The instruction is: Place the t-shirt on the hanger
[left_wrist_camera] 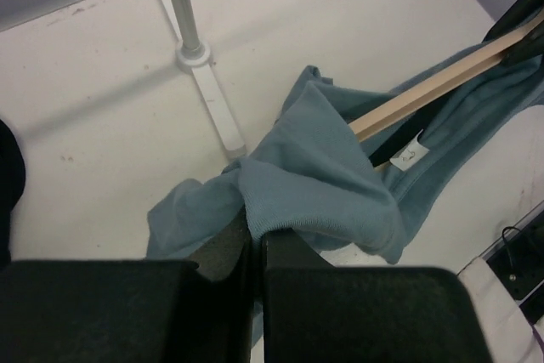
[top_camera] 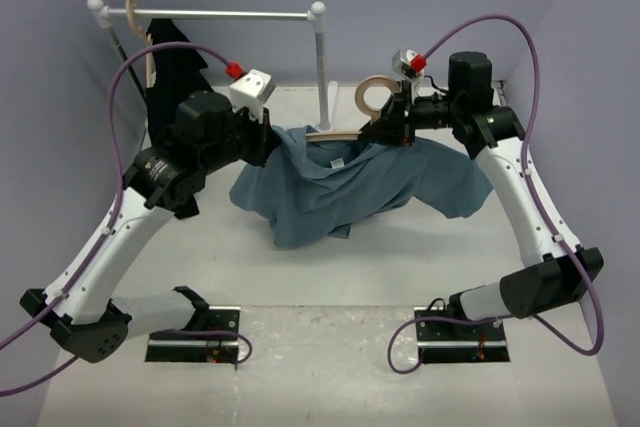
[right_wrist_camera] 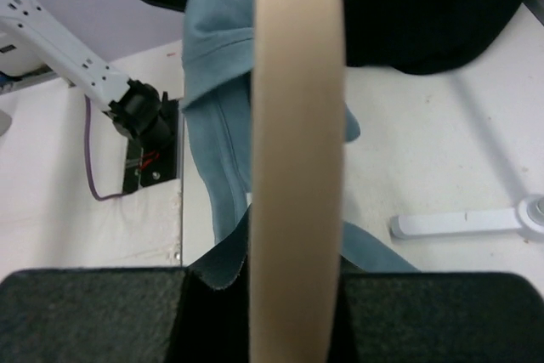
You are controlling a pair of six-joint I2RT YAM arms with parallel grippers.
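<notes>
Judging by the left wrist view, the job is about half done. One arm of the hanger runs into the neck opening of the shirt, just beside the white label, but the cloth is bunched rather than seated over the shoulders.

The left gripper is pinched tight on a fold of shirt near the collar. The right gripper is clamped on the hanger's wood by the hook. The shirt is slung between them above the middle of the table, in front of the rack.

Whether the hanger's other arm is already under cloth I cannot tell, since the shirt covers it. Left to do: draw the collar round the hanger's neck and spread both shoulders.

Count: one shirt; two hangers, the second hanger on the rack rail under one black garment; one rack; two grippers.
</notes>
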